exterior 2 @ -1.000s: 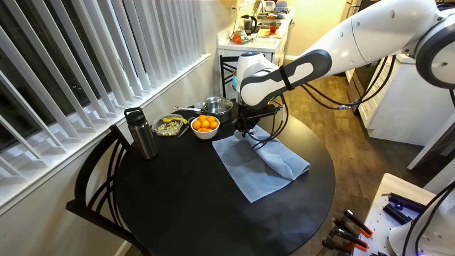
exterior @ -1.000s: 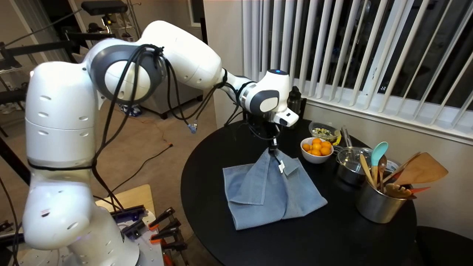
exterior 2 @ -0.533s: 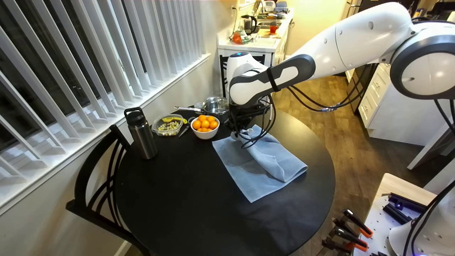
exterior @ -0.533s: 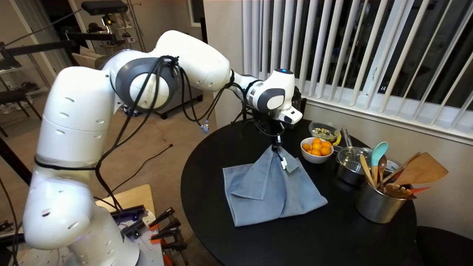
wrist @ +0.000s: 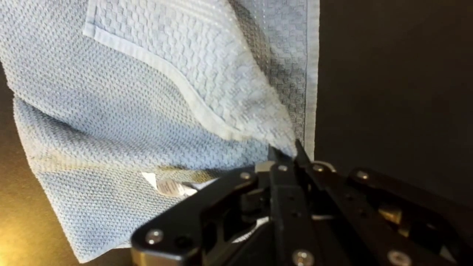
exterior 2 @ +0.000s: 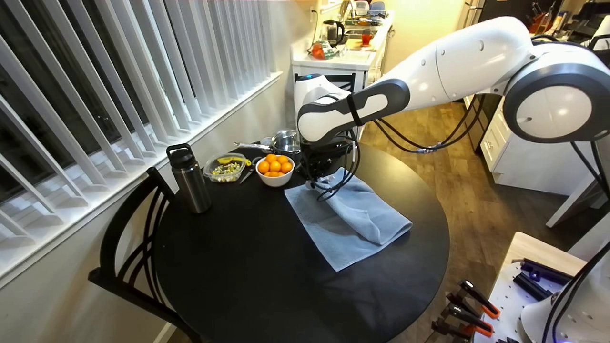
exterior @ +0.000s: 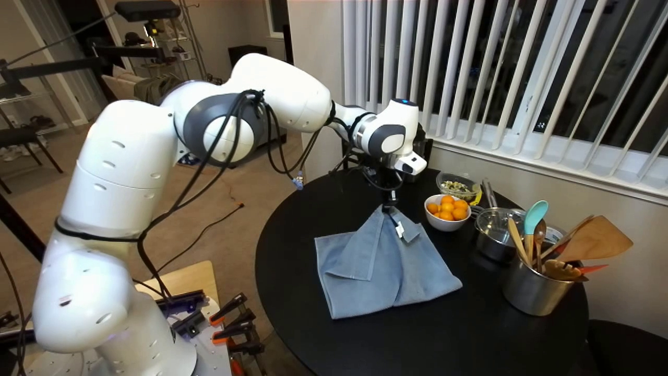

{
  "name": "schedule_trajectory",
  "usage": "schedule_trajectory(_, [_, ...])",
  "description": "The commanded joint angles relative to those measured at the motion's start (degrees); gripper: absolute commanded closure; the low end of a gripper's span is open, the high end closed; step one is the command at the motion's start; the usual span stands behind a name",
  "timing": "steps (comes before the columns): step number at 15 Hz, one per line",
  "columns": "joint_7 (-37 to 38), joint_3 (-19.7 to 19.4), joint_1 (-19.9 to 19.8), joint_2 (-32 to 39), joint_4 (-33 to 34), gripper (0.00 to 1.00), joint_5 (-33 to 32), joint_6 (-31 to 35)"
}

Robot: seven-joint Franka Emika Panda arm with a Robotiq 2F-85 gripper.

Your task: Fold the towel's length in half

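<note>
The light grey-blue towel (exterior: 360, 300) lies on the round black table in both exterior views (exterior 2: 324, 238). A part of it is drawn up to a peak and laid over the rest, with loose folds below. A white tag (exterior: 399, 230) hangs near the peak. My gripper (exterior: 388, 208) is shut on the towel at that peak, low over the table. In the wrist view the fingertips (wrist: 284, 147) pinch the gathered cloth (wrist: 236, 85), close to a straight towel edge. In an exterior view the fingertips (exterior 2: 312, 183) are partly hidden by cables.
A bowl of oranges (exterior: 443, 222) stands close beside the gripper. Behind it are a clear food container (exterior 2: 225, 171) and a pot (exterior: 493, 243). A metal pot of utensils (exterior: 537, 290) stands near the table edge. A steel bottle (exterior 2: 193, 188) stands by a chair (exterior 2: 131, 267).
My gripper has moved a little toward the oranges and slightly lower, pulling the held cloth along. The towel's folded flap and near edge have shifted the same way. Movement is small in the last half second.
</note>
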Motion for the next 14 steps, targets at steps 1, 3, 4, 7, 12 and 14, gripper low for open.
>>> schedule_trajectory(1, [-1.2, 0.3, -0.2, 1.9, 3.3, 0.97, 1.6, -3.4])
schedule_trajectory(3, [-1.1, 0.4, 0.0, 3.2, 4.6, 0.97, 1.4, -4.4])
schedule_trajectory(4, [-1.3, 0.5, 0.0, 3.9, 5.1, 0.97, 1.5, -4.5])
schedule_trajectory(7, [-2.5, 1.3, 0.0, 5.9, 6.4, 0.97, 1.9, -3.4])
schedule_trajectory(12, [-2.9, 1.7, 0.5, 8.5, 8.4, 0.97, 1.4, -2.5])
schedule_trajectory(14, [-2.6, 1.3, 0.9, 9.6, 9.0, 0.97, 0.9, -2.1])
